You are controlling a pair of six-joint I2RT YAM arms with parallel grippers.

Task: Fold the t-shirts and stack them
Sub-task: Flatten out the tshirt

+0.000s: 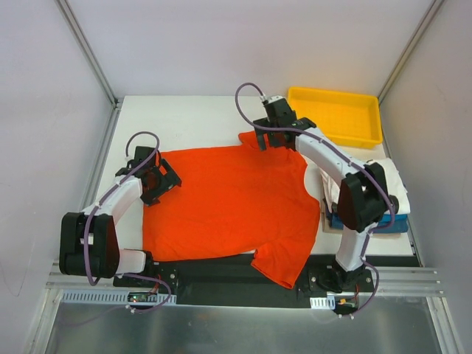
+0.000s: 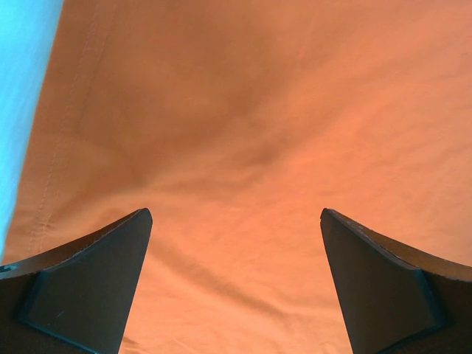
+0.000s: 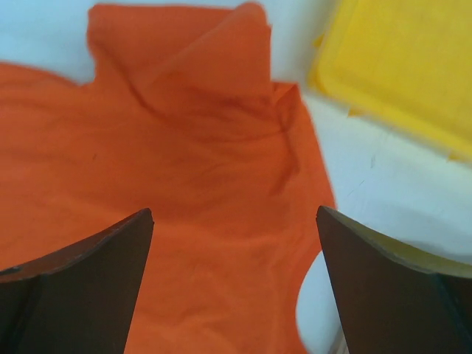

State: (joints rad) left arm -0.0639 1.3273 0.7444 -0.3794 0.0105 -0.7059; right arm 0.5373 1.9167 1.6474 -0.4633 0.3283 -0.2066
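The orange-red t-shirt (image 1: 228, 203) lies spread flat across the middle of the table, one sleeve hanging over the near edge. My left gripper (image 1: 164, 179) is open and empty, low over the shirt's left hem; the left wrist view shows plain orange cloth (image 2: 243, 133) between its fingers. My right gripper (image 1: 267, 139) is open and empty above the far sleeve, which is crumpled (image 3: 214, 81) in the right wrist view. Folded white and blue t-shirts (image 1: 387, 199) are stacked at the right, partly hidden by the right arm.
A yellow plastic tray (image 1: 335, 114) stands at the far right corner of the table; it also shows in the right wrist view (image 3: 413, 66). White enclosure walls and metal frame posts surround the table.
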